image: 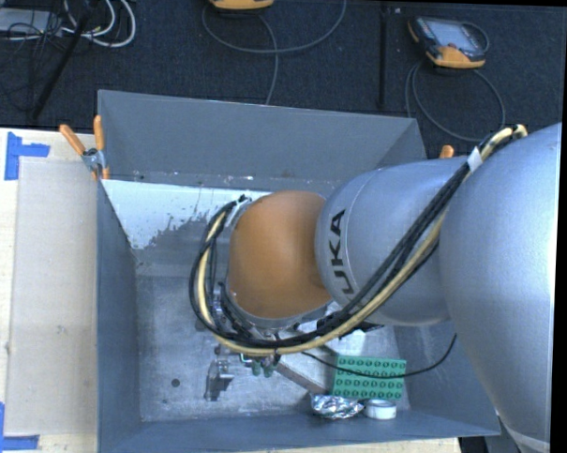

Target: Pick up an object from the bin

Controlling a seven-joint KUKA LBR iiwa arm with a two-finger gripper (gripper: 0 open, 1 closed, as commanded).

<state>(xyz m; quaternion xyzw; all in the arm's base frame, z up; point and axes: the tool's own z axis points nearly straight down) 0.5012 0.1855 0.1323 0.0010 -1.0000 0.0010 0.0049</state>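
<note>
Hanging below the orange cover (273, 253), the jaws sit low over the bare floor of the bin (156, 356); whether they are spread or pressed together cannot be told. The approach looks to be the step in hand. The green perforated block (371, 377), crumpled foil (337, 406) and white tape roll (381, 409) lie apart from the jaws, toward the arm's side, so the next move probably calls for shifting over one of them.

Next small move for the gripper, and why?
Probably a short shift toward the view's right. The gripper sits over bare bin floor, while the crumpled foil, white tape roll and green studded block lie at the lower right.
</note>
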